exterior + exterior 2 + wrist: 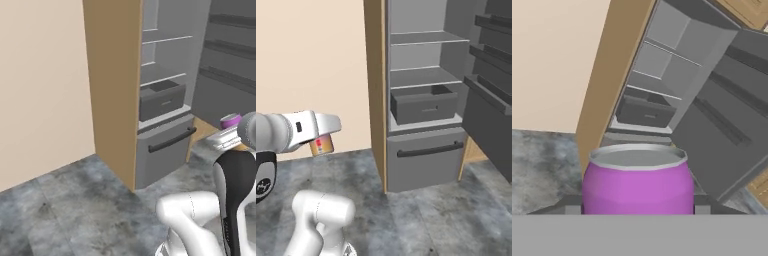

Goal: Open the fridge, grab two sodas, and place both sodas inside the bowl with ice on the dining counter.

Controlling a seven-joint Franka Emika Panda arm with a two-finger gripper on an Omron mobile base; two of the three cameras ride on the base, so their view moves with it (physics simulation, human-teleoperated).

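Grey mottled floor (421, 215) below, beige wall (40, 85) left of gripper (323, 142); gripper closed on purple-pink can (638, 180), upright between its fingers; ahead and right, fridge (423, 100) standing open, shelves bare, door (491, 90) swung right.

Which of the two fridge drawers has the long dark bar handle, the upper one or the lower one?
The lower drawer, at the bottom of the fridge: a long dark bar runs across its front. The upper drawer sits on the shelf above and shows no such bar.
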